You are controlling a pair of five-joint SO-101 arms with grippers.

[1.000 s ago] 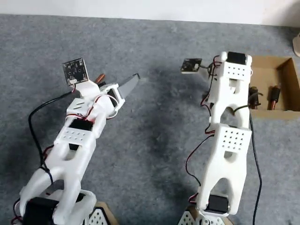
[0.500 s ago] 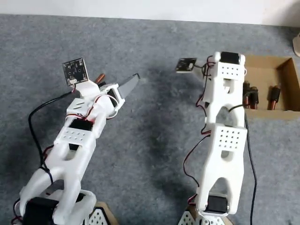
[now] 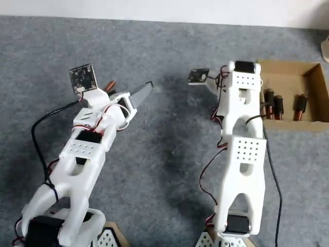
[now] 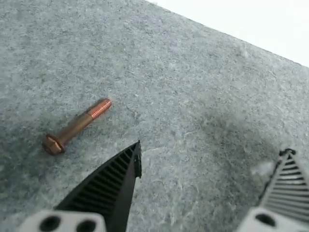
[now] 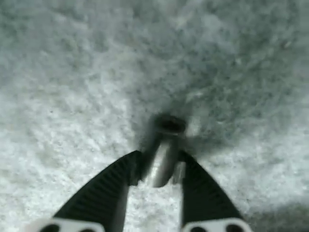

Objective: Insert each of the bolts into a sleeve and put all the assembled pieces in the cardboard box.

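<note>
– Bolt (image 4: 77, 126) check: it's lying flat and loose on the grey counter (image 3: 169, 144), just outside one jaw of the left tool (image 4: 212, 150); that tool's jaws are spread wide with nothing between them; the bolt's head end is nearer the wrist, the thread points away. What's the other arm got?

– Right tool (image 5: 160, 166) is clamped on a sleeve (image 5: 166, 140); the sleeve sticks out past the tips with its open end forward, low over the counter; further out on that side is the cardboard box (image 3: 318, 87), with a few assembled pieces (image 3: 279, 105) lying in it.

– So what could bite from here?

– Just my read: the bolt isn't between the left jaws, so closing now grabs air; it's round, so if one jaw touches it first it'll probably roll off across the counter; grab it too near the thread and there's not enough left to go into the sleeve. On the other side, the sleeve looks pinched near one end, so a push from the bolt could pivot it or slide it out; a slightly off angle and the thread jams on the rim; and two arms meeting mid-counter can always bump.
</note>
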